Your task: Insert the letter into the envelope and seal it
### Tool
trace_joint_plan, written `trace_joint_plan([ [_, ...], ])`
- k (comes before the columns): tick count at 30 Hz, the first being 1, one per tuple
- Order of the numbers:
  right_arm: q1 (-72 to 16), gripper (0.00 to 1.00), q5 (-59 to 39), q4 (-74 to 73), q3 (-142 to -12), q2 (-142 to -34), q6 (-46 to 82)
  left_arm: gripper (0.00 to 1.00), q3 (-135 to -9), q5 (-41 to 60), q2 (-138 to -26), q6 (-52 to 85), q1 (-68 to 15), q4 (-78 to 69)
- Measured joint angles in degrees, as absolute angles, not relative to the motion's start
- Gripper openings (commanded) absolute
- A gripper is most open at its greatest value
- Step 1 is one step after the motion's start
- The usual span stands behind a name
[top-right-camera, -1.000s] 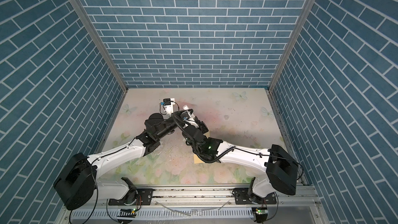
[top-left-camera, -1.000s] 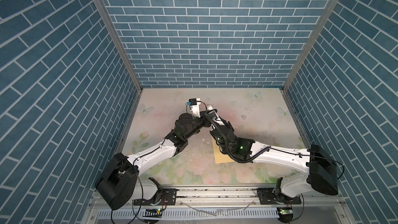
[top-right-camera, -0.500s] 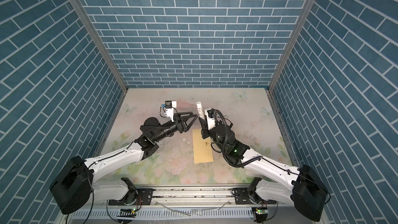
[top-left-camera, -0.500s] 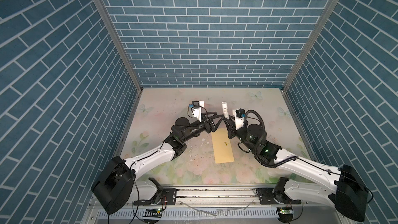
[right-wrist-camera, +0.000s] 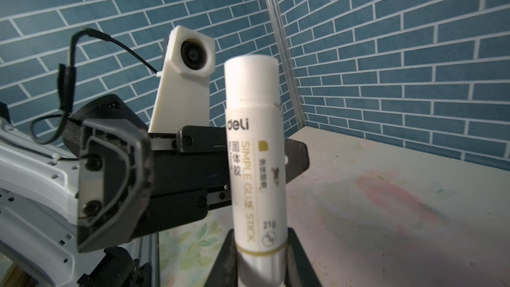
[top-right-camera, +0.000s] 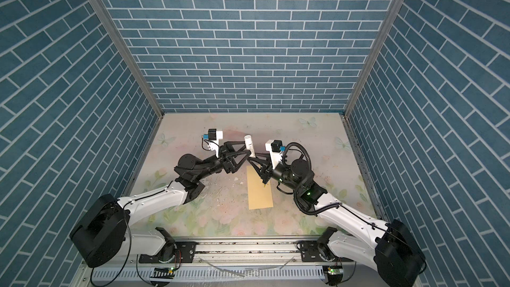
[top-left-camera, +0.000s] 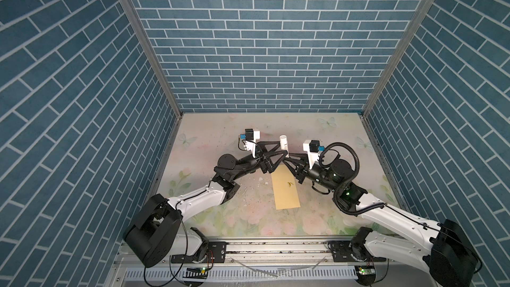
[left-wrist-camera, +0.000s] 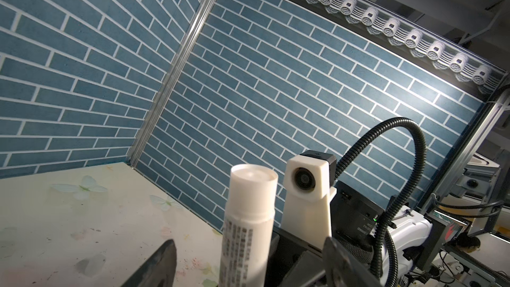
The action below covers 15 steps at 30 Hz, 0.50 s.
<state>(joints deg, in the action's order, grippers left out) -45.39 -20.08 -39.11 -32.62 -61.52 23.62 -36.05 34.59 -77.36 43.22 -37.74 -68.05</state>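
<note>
The yellow-tan envelope lies flat and lengthwise mid-table in both top views, with a small dark mark on it. The letter is out of view. A white glue stick stands upright above the envelope's far end. My right gripper is shut on the stick's lower end. My left gripper is open, with one finger on each side of the stick and a gap to both. The stick's cap is on.
Small white scraps lie on the floral table left of the envelope. Blue brick walls close in the back and both sides. The two wrists almost meet above the envelope's far end; the right arm's black cable loop arches over its wrist.
The right arm has swung off the envelope to the right, uncovering it. The left gripper has opened and now stands around the glue stick. In the last half second the right gripper has brought the stick left, in between the left gripper's fingers.
</note>
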Motion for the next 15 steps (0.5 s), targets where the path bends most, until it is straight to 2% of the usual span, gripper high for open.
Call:
trace_joint_plan([
  [6,-45.3,0.0,-23.9,-41.4,-32.6,-64.1,25.9,0.63,-36.0,35.0,-77.5,43.2,-37.7,-69.8],
  [15,-45.3,0.0,-25.1,-44.3,-32.6,-64.7,27.7,0.53,-35.7,35.2,-78.4,43.6,-37.7,-71.5],
])
